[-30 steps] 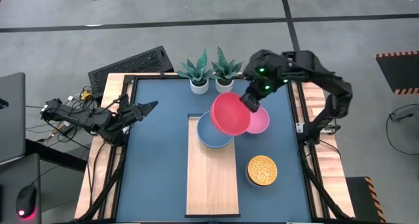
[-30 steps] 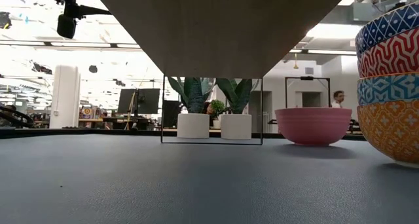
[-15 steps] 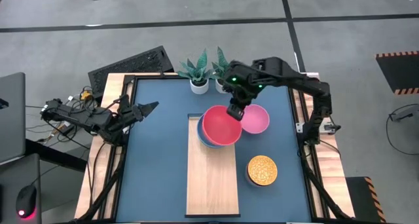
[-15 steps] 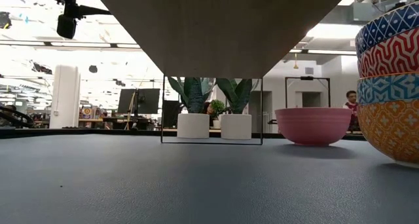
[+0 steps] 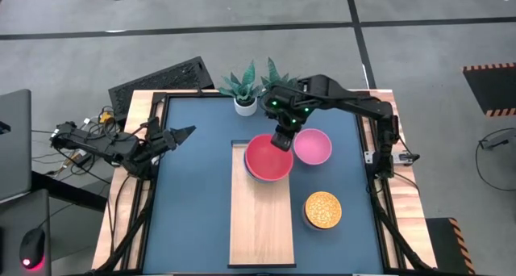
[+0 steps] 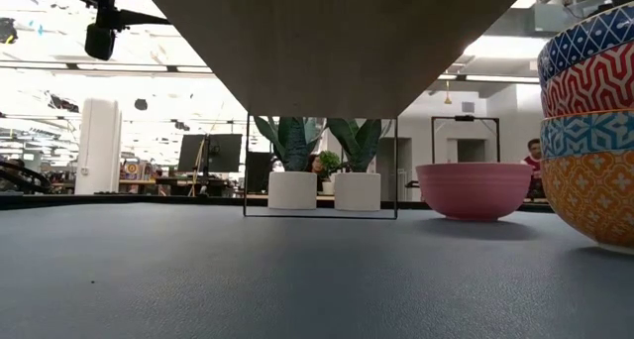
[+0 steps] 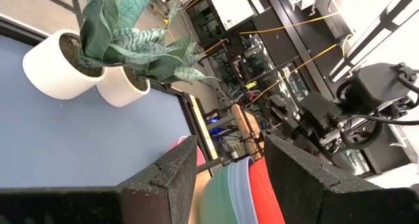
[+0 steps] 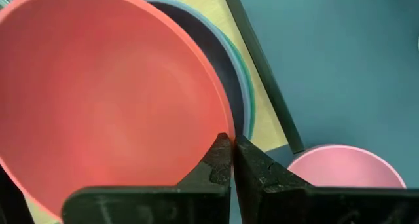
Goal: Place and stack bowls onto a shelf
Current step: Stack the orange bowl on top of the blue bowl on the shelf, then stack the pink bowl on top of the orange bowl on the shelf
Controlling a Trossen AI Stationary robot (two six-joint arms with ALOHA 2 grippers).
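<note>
A red bowl point(image 5: 266, 156) sits over a blue bowl point(image 8: 237, 93) and a teal bowl point(image 8: 249, 86) at the far end of the light wood shelf point(image 5: 260, 219). My right gripper point(image 5: 281, 139) is shut on the red bowl's rim. A pink bowl point(image 5: 312, 146) rests on its base on the tabletop, right of the shelf. A stack of patterned bowls point(image 5: 322, 210) stands nearer, on the right. My left gripper point(image 5: 184, 132) is open and empty at the table's left edge. My right gripper pinches the red bowl's rim point(image 8: 219, 122) on its far right side, one finger inside the bowl and one outside. The fingers come from above, slanting from the far right. The bowl lies open side up in the blue bowl, its rim offset from the blue rim.
Two white plant pots point(image 5: 258, 103) stand at the far edge behind the shelf. In the low view the shelf's underside point(image 6: 337, 42) spans the top, with the pink bowl point(image 6: 474, 190) and the patterned stack point(image 6: 589, 131) on the right. A person shows in the room behind.
My right gripper has carried the red bowl toward the table's left and near side and down. The bowl was over the gap between the blue and pink bowls. It now sits over the blue bowl on the shelf, and the pink bowl is uncovered.
</note>
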